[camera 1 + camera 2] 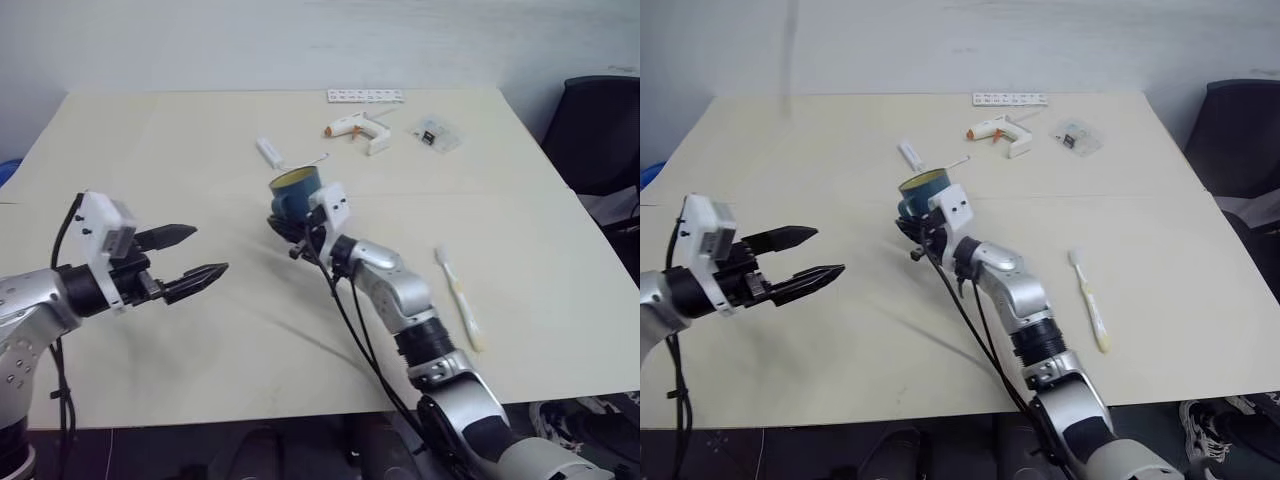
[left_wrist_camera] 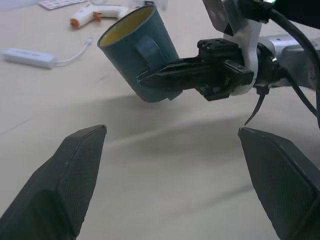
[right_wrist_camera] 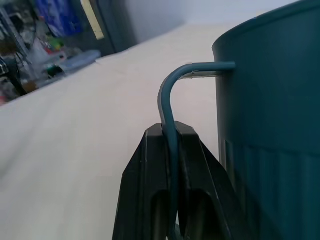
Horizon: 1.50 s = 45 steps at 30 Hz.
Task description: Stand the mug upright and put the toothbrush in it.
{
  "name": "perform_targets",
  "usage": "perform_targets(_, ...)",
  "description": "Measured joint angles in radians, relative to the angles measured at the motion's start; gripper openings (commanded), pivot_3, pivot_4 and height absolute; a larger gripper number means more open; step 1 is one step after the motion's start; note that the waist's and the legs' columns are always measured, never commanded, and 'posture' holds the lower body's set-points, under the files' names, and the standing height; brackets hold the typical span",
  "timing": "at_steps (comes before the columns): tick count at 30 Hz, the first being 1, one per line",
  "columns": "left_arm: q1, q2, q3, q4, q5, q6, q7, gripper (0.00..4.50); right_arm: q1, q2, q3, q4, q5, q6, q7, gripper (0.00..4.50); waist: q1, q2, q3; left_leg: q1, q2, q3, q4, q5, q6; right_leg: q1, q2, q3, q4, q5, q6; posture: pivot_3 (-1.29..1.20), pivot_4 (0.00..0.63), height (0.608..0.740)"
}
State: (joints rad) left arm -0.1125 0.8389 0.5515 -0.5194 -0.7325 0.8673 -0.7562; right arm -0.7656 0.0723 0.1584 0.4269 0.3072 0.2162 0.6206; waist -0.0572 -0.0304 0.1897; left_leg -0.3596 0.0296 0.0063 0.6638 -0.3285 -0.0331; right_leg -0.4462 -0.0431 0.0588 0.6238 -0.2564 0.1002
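Observation:
The dark teal-blue mug (image 1: pixel 295 190) is near the middle of the table, mouth up and tilted, its yellowish inside showing. My right gripper (image 1: pixel 284 226) is shut on the mug's loop handle (image 3: pixel 170 100), which is pinched between the two black fingers (image 2: pixel 170 75). Whether the mug's base touches the table I cannot tell. My left gripper (image 1: pixel 206 251) hovers open to the left of the mug, holding nothing and pointing toward it. The toothbrush (image 1: pixel 458 295), with a white head and pale yellow handle, lies flat on the table to the right of my right forearm.
Behind the mug lie a white dongle with a thin cord (image 1: pixel 270 152), a white glue gun with an orange tip (image 1: pixel 358 128), a clear packet (image 1: pixel 437 134) and a white strip (image 1: pixel 366 96). A black chair (image 1: pixel 600 130) stands past the table's right edge.

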Motion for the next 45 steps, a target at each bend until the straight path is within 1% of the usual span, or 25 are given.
perform_targets(4,0.055,0.006,0.053,-0.027,-0.014,0.019,0.023,4.50,-0.017,0.029,-0.033,0.133,0.001,-0.097,0.041,0.02,0.000,0.000,0.000,0.000,0.000,-0.002,0.000,0.000,0.000,0.000,-0.001,-0.001,-0.001,0.000,0.000,0.00,0.150,0.740)
perform_targets(6,0.083,0.008,0.066,-0.037,-0.015,0.020,0.030,4.50,-0.013,0.027,-0.048,0.166,0.001,-0.115,0.068,0.56,-0.003,0.000,0.000,0.000,0.001,-0.002,-0.001,0.000,-0.001,0.000,0.000,-0.001,0.000,0.000,0.000,0.00,0.150,0.740)
perform_targets(7,0.090,0.008,0.067,-0.043,-0.015,0.019,0.033,4.50,-0.012,0.026,-0.049,0.174,0.000,-0.120,0.079,0.76,-0.004,0.000,0.000,0.000,0.001,-0.002,-0.001,0.000,-0.001,0.000,0.000,-0.001,0.000,0.000,0.000,0.00,0.150,0.740)
perform_targets(14,0.086,0.026,0.057,-0.058,-0.015,0.001,0.034,4.50,0.033,0.004,-0.048,0.187,-0.020,-0.116,0.103,3.19,-0.007,0.000,0.000,0.003,0.001,-0.002,-0.001,-0.001,-0.004,0.000,0.001,-0.002,0.000,-0.002,-0.004,0.00,0.150,0.740)
perform_targets(17,0.041,0.028,-0.001,-0.029,-0.008,-0.024,0.032,4.50,0.078,-0.046,-0.030,0.117,-0.057,-0.079,0.099,4.20,-0.006,0.000,0.000,0.003,0.001,-0.002,-0.001,-0.001,-0.004,0.000,0.002,-0.002,0.000,-0.002,-0.004,0.00,0.150,0.740)
perform_targets(18,0.027,0.028,-0.018,-0.016,-0.005,-0.034,0.032,4.50,0.091,-0.064,-0.012,0.084,-0.075,-0.063,0.097,4.47,-0.005,0.000,0.000,0.003,0.000,-0.002,-0.001,-0.001,-0.004,0.000,0.003,-0.002,0.000,-0.002,-0.004,0.00,0.150,0.740)
perform_targets(22,-0.023,0.028,-0.099,0.023,0.010,-0.067,0.026,4.50,0.175,-0.165,0.029,-0.136,-0.120,0.080,0.071,4.47,0.000,0.000,0.000,0.002,-0.001,-0.002,-0.001,-0.001,-0.004,0.000,0.003,-0.001,0.000,-0.002,-0.003,0.00,0.150,0.740)
perform_targets(26,-0.038,0.026,-0.157,0.052,0.033,-0.100,0.014,4.50,0.310,-0.296,0.006,-0.415,-0.163,0.261,-0.024,4.47,0.004,0.000,0.000,0.001,-0.001,-0.002,-0.001,-0.001,-0.004,0.000,0.003,-0.002,-0.002,-0.002,-0.003,0.00,0.150,0.740)
perform_targets(28,-0.047,0.025,-0.187,0.060,0.033,-0.109,0.000,4.50,0.394,-0.363,-0.040,-0.605,-0.171,0.407,-0.076,4.47,0.006,0.001,0.000,0.000,-0.001,-0.002,-0.001,-0.001,-0.003,0.000,0.003,-0.002,-0.003,-0.002,-0.003,0.00,0.150,0.740)
perform_targets(30,-0.051,0.026,-0.221,0.059,0.031,-0.113,-0.030,4.50,0.483,-0.415,-0.139,-0.842,-0.165,0.602,-0.139,4.47,0.013,0.001,0.001,0.000,-0.001,-0.003,-0.001,-0.001,-0.003,0.000,0.004,-0.002,-0.004,-0.002,-0.003,0.00,0.150,0.740)
perform_targets(31,-0.052,0.026,-0.243,0.058,0.031,-0.114,-0.046,4.50,0.513,-0.426,-0.185,-0.941,-0.165,0.683,-0.171,4.47,0.013,0.001,0.001,0.001,-0.001,-0.002,-0.001,-0.001,-0.003,0.000,0.005,-0.001,-0.004,-0.002,-0.003,0.00,0.150,0.740)
perform_targets(34,-0.054,0.027,-0.321,0.049,0.040,-0.139,-0.093,4.50,0.599,-0.437,-0.268,-1.152,-0.170,0.871,-0.241,4.47,0.008,0.001,0.000,0.003,-0.001,0.001,-0.001,-0.001,-0.003,0.001,0.007,0.000,-0.003,-0.003,-0.004,0.00,0.150,0.740)
perform_targets(37,-0.068,0.026,-0.390,0.050,0.063,-0.169,-0.131,4.50,0.646,-0.453,-0.306,-1.259,-0.170,1.015,-0.278,4.47,0.003,0.001,0.000,0.004,0.000,0.004,-0.001,-0.001,-0.003,0.001,0.010,0.002,-0.003,-0.003,-0.005,0.00,0.150,0.740)
perform_targets(39,-0.092,0.025,-0.419,0.055,0.069,-0.184,-0.152,4.50,0.664,-0.458,-0.344,-1.285,-0.172,1.064,-0.299,4.47,0.004,0.001,0.000,0.003,0.000,0.004,-0.001,-0.001,-0.003,0.002,0.011,0.002,-0.003,-0.003,-0.005,0.00,0.150,0.740)
perform_targets(42,-0.121,0.021,-0.447,0.062,0.074,-0.207,-0.179,4.50,0.692,-0.451,-0.407,-1.280,-0.168,1.095,-0.312,4.47,0.005,0.001,0.000,0.002,0.000,0.004,-0.001,-0.001,-0.003,0.002,0.012,0.002,-0.004,-0.003,-0.005,0.00,0.150,0.740)
perform_targets(45,-0.152,0.001,-0.474,0.086,0.091,-0.229,-0.189,4.50,0.700,-0.419,-0.451,-1.234,-0.126,1.114,-0.290,4.47,0.003,0.001,0.000,0.002,0.000,0.004,-0.001,-0.001,-0.003,0.002,0.013,0.003,-0.004,-0.003,-0.004,0.00,0.150,0.740)
